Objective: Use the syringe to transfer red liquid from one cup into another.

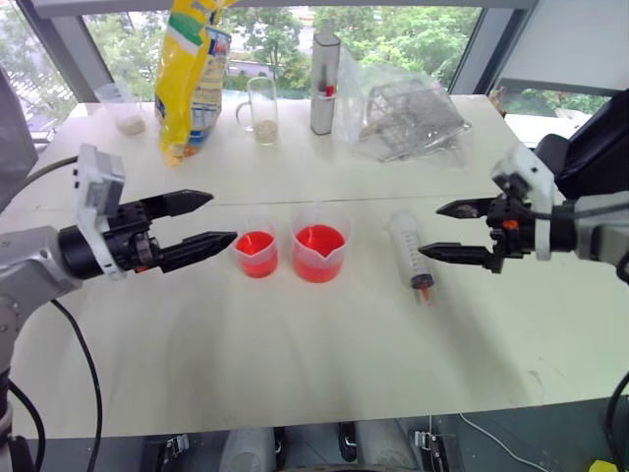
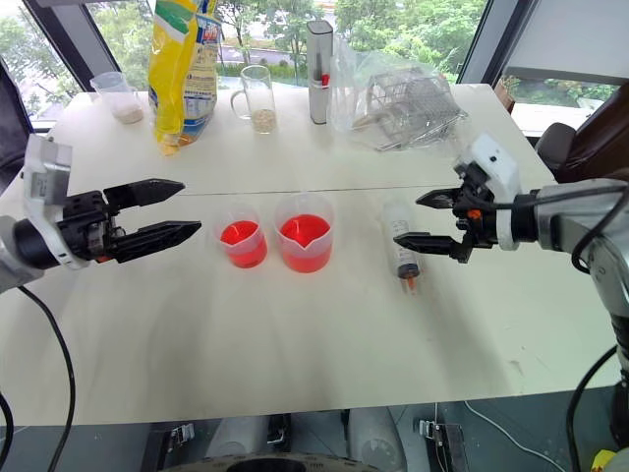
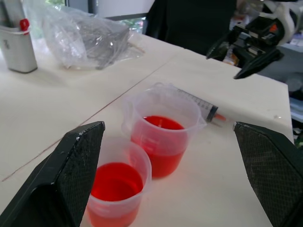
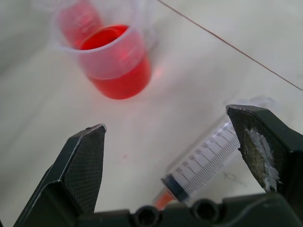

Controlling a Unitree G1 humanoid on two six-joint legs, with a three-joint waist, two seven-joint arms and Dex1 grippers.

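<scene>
There are two cups with red liquid: one small cup and one bigger beaker with a spout. There is one syringe. At the back stand one glass mug, one small clear cup, one yellow bag, one grey tin and one wire basket in plastic. Two grippers, left and right.
</scene>
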